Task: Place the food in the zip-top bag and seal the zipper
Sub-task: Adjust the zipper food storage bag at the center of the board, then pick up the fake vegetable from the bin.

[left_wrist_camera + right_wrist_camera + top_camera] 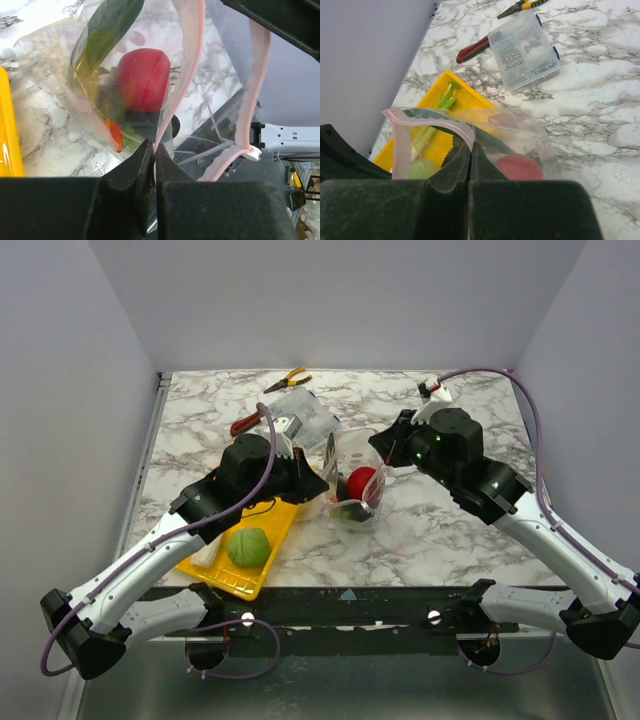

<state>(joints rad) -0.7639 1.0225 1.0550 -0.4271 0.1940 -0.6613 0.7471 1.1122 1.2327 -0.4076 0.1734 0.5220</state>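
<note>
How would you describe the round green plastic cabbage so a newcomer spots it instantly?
On the marble table, find the yellow plastic tray under the left arm. The round green plastic cabbage lies on it beside a pale leek. It is the only ball-shaped green piece there.

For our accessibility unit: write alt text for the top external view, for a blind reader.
Two robot arms hold a clear zip-top bag between them on a marble table, the left gripper and right gripper each pinching one side of its mouth. A red tomato lies inside; a green cabbage sits on a yellow tray.
</note>
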